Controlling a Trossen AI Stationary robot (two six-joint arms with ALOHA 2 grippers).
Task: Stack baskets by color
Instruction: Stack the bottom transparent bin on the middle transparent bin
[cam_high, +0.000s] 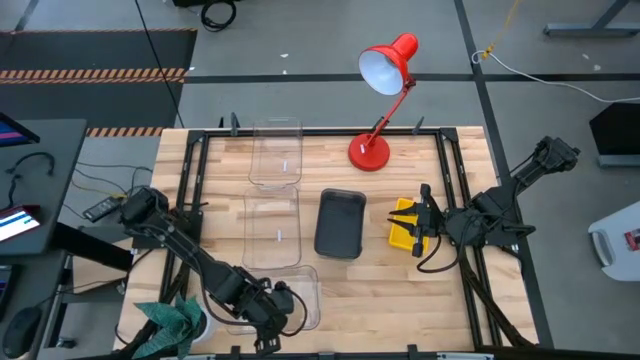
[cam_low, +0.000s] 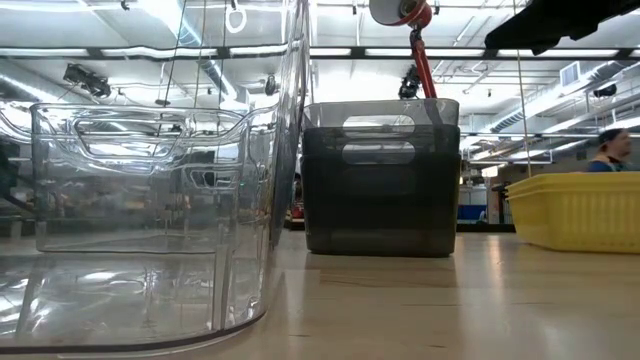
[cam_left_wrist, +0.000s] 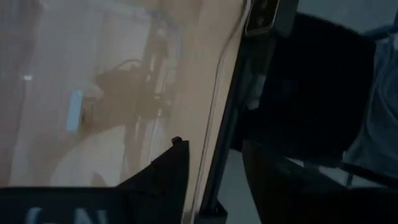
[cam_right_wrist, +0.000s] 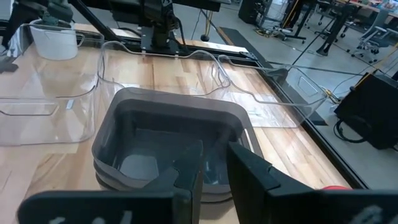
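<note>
The near clear basket (cam_high: 290, 296) lies at the table's (cam_high: 470, 310) front edge, with the left tool (cam_high: 272, 312) on its rim; that tool is parted, not clamped. The next clear basket (cam_high: 273, 232) lies directly behind it, its long axis running front to back, nearer the left arm.

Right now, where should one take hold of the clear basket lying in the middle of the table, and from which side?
Grip the clear basket by one long wall's rim, from straight above. It sits upright and open, so the thin rim is exposed. The side facing the dark grey stack looks tighter, so the opposite wall seems easier.
</note>
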